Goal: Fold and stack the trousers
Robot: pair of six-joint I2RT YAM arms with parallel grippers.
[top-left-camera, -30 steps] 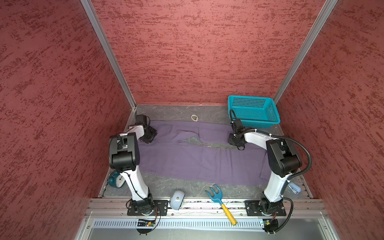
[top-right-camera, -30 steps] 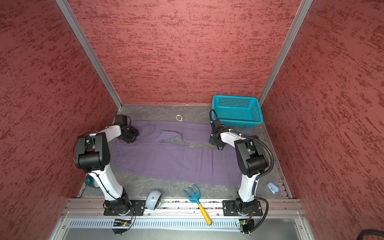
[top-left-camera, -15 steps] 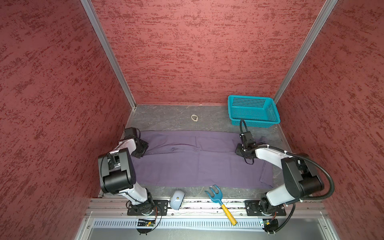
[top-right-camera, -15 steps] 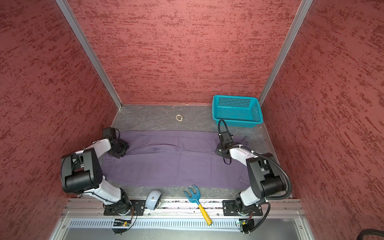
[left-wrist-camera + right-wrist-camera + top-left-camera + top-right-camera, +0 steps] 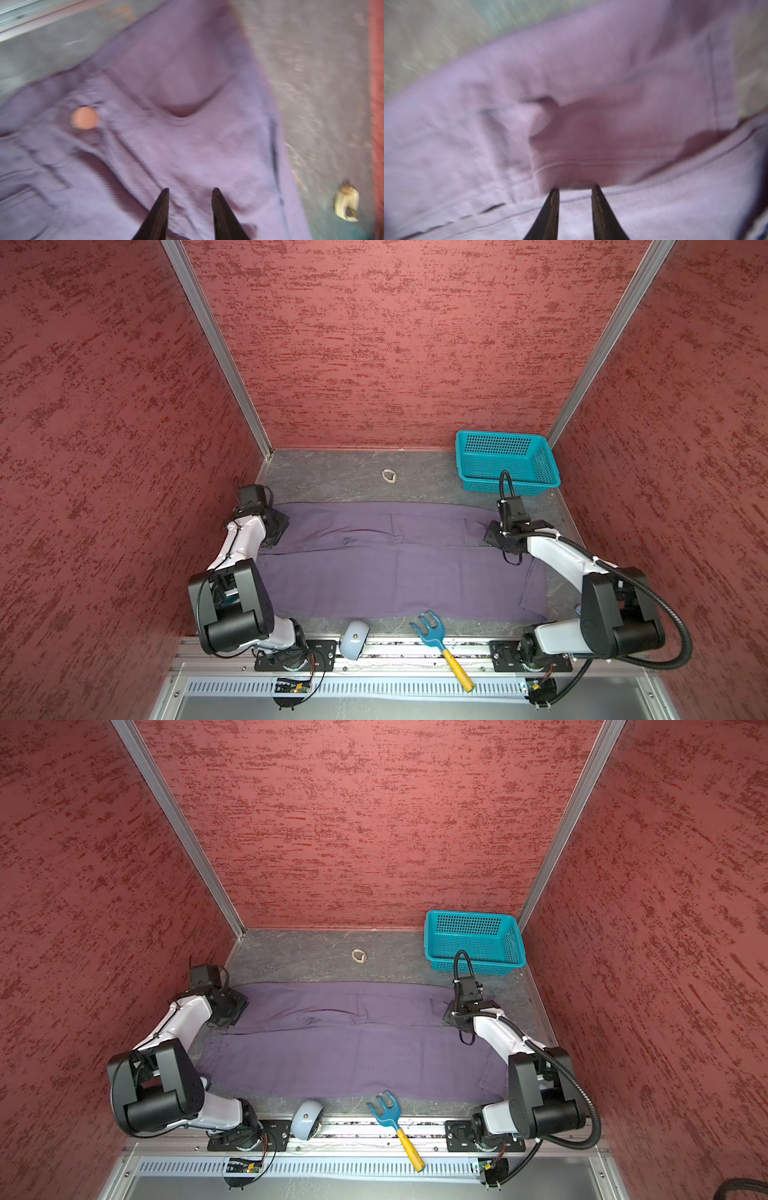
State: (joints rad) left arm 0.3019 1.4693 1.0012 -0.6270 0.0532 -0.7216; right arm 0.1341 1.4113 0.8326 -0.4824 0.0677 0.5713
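Below the part-open jaws of the left gripper (image 5: pixel 190 190) lay the purple cloth, with creases fanning away from the fingertips. It was hovering over the trousers (image 5: pixel 395 572) close to a round orange button (image 5: pixel 84 117). The right gripper (image 5: pixel 575 187) likewise had its jaws part open and empty above the same cloth, though that wrist view was blurred.

In both top views the left gripper (image 5: pixel 276 526) sat low at the left end of the garment and the right gripper (image 5: pixel 496 537) low at the right end. A band of cloth between them lay as an upper layer over the far half of the trousers. The trousers were spread lengthwise across the middle of the grey counter (image 5: pixel 332 477), reaching from one arm to the other.

Beyond them, near the back wall, lay a small pale ring (image 5: pixel 388 476). A teal basket (image 5: pixel 528 486) stood in the far right corner, apart from the cloth. At the near edge a blue rake (image 5: pixel 432 628) with a yellow handle lay just beside the trousers, with a pale blue rounded object (image 5: pixel 354 639) to its left.
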